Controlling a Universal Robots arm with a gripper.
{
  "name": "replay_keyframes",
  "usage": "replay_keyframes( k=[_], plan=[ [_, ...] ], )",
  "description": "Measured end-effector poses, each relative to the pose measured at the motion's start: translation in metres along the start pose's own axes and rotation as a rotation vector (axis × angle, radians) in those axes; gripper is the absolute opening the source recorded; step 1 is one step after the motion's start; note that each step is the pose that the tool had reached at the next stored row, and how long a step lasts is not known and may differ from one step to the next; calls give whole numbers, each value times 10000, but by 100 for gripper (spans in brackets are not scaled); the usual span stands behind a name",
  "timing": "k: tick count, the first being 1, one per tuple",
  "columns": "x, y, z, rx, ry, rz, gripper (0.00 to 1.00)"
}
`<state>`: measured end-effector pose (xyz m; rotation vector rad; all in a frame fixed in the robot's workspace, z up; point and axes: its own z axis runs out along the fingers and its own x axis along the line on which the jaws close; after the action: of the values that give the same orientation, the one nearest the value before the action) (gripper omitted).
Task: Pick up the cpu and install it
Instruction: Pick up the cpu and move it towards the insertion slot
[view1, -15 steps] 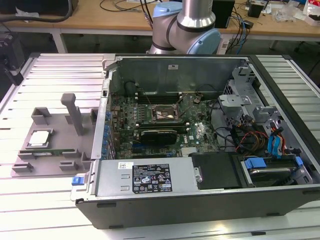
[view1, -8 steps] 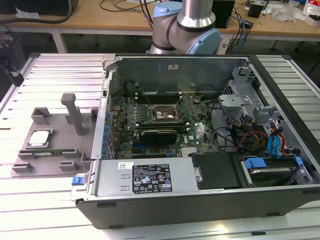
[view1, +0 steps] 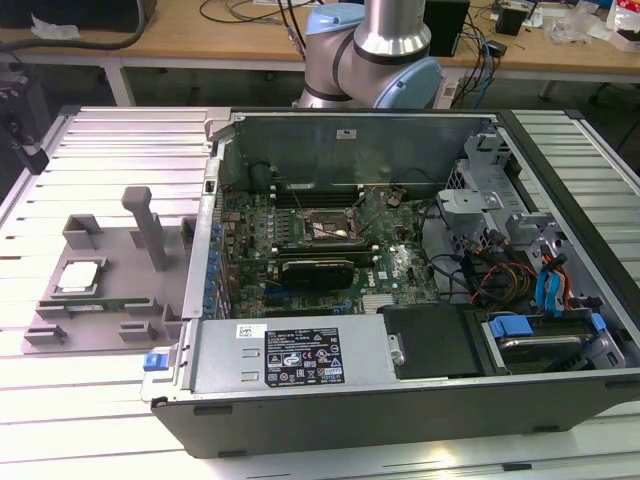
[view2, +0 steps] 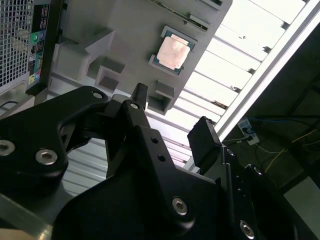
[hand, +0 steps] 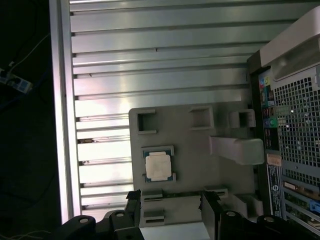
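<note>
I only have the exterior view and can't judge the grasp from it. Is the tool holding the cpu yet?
Observer: No. In both wrist views the tool is open, with nothing between its fingers.
Operator: Is it touching the cpu at all?
Observer: No. In the first wrist view the cpu lies flat in its recess in the grey fixture, apart from the tool, with bare fixture between them.
</note>
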<state>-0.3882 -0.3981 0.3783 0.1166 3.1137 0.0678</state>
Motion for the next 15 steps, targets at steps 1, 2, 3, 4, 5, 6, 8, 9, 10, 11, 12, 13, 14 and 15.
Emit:
replay_keyframes(
  k=[1,2,3,4,5,6,8,9,10,11,12,13,14,15],
  plan=[
    [0,0,3,0,0,0,60],
    [0,0,6,0,0,0,60],
    [0,0,9,0,-1,0,60],
    [0,-1,11,-1,0,0,60],
    [0,-1,13,0,-1,0,60],
    [0,-1,16,-1,-1,0,60],
    [0,-1,23,0,0,0,60],
    [0,-1,25,0,-1,0,60],
    [0,-1,27,0,0,0,60],
    [1,-1,29,0,0,0,60],
    [1,-2,33,0,0,0,60],
    [1,-2,34,0,0,-1,60],
    [1,-2,38,-1,-1,0,60],
    [1,-2,40,0,0,0,60]
  ],
)
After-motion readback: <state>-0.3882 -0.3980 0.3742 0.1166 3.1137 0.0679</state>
